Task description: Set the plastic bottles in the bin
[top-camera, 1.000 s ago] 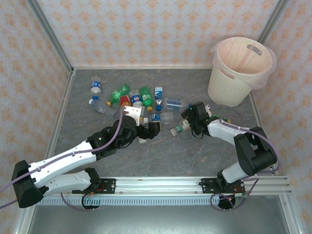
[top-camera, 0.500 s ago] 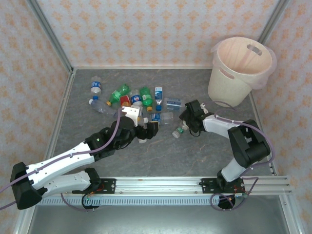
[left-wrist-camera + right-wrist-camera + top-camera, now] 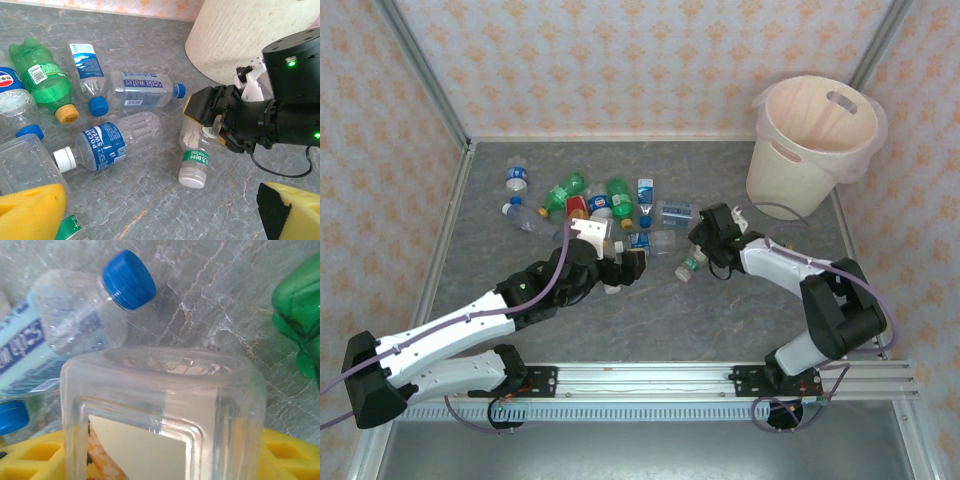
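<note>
Plastic bottles [image 3: 620,192] strewn centre-left of the surface [image 3: 650,320]; bin [image 3: 798,175] upper right. Pickup step: right gripper [image 3: 216,125] straddling clear white-capped bottle [image 3: 195,156], firmness of hold unclear; left gripper [image 3: 620,266] wide open. Next: clamp firmly, lift, carry over bin rim.

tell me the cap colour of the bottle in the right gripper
White cap on the bottle; shows best in the left wrist view.

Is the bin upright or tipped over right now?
Upright: the bin stands on its base, open mouth facing up, its inside visible from the top camera.
</note>
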Controlling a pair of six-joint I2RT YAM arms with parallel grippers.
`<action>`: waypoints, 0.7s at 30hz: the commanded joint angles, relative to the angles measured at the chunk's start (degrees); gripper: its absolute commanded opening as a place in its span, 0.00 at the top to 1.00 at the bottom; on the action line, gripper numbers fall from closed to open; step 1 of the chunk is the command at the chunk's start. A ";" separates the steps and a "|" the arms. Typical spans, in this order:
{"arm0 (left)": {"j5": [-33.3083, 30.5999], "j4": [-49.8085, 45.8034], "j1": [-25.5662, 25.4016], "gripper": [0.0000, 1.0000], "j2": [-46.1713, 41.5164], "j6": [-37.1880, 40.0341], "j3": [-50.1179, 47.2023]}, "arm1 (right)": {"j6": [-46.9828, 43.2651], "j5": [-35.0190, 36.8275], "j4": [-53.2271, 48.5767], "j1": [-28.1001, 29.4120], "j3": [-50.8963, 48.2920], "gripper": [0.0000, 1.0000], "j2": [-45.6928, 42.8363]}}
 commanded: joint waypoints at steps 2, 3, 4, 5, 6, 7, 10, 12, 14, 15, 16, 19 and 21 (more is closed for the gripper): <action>-2.23 -0.83 -0.38 0.01 0.05 0.32 0.67 | -1.41 3.96 -2.74 0.88 0.28 0.38 -4.73; -2.50 -0.77 -0.38 0.01 -0.10 0.17 0.77 | -1.71 4.23 -2.97 1.03 0.21 0.38 -5.71; -2.87 -0.70 -0.38 0.01 -0.29 0.09 0.84 | -2.20 4.26 -3.07 1.18 0.30 0.38 -6.96; -3.31 -0.69 -0.39 0.01 -0.47 -0.13 0.96 | -2.63 4.26 -3.23 1.16 0.45 0.38 -8.17; -3.86 -0.63 -0.44 0.01 -0.64 -0.31 1.05 | -3.15 4.32 -3.42 1.16 0.54 0.38 -9.27; -4.47 -0.45 -0.44 0.01 -0.91 -0.57 1.10 | -3.77 4.49 -3.76 1.17 0.82 0.38 -10.42; -6.50 0.29 -0.39 0.01 -1.90 -1.41 1.30 | -5.59 5.32 -4.67 1.16 1.82 0.38 -14.28; -7.73 1.25 -0.44 0.01 -2.72 -1.71 1.29 | -7.14 6.42 -5.14 1.16 2.44 0.38 -16.97; -8.94 2.02 -0.42 0.01 -3.47 -1.92 1.44 | -8.84 7.93 -5.74 1.16 3.30 0.38 -19.96; -9.43 2.24 -0.37 0.01 -3.76 -2.05 1.47 | -9.62 8.66 -6.01 1.16 3.73 0.39 -21.02; -9.90 2.51 -0.35 0.01 -4.07 -2.24 1.60 | -10.54 9.52 -6.25 1.16 4.34 0.39 -22.17; -11.12 3.29 -0.43 0.01 -5.00 -2.76 1.70 | -13.02 12.46 -7.21 1.16 6.57 0.39 -24.76; -11.80 3.73 -0.29 0.01 -5.63 -2.96 1.72 | -14.46 14.31 -7.96 1.16 8.49 0.39 -25.62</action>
